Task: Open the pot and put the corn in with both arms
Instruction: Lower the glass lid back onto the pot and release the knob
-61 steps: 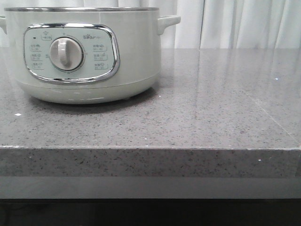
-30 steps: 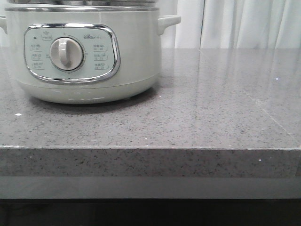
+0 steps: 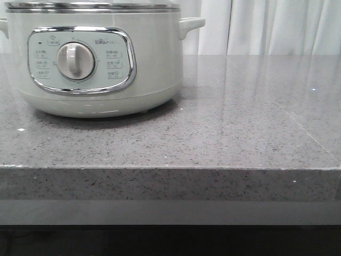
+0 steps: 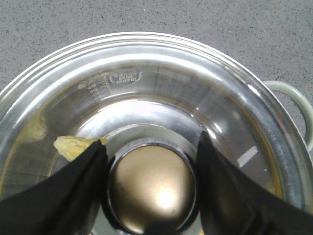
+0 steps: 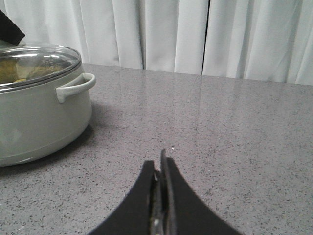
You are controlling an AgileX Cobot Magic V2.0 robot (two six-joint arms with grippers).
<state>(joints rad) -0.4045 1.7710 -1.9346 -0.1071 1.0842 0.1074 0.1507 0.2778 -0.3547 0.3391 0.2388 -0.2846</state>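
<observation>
The pale grey-green pot (image 3: 149,64) stands at the far left of the counter with its steel-rimmed glass lid (image 3: 90,6) on its rim. In the left wrist view my left gripper (image 4: 151,139) is above the lid (image 4: 161,93), with its two black fingers close on either side of the lid's round metal knob (image 4: 151,188). A piece of the yellow corn (image 4: 73,146) shows through the glass, inside the pot. My right gripper (image 5: 159,159) is shut and empty, well above the counter to the right of the pot (image 5: 39,117).
The grey speckled counter (image 3: 240,122) reaches from the pot to the right, with its front edge (image 3: 170,169) near. White curtains (image 5: 195,34) hang behind. The pot's side handle (image 5: 73,87) sticks out towards my right gripper.
In the front view the lid has come down into sight and now sits on the pot's rim. The pot has not moved.
</observation>
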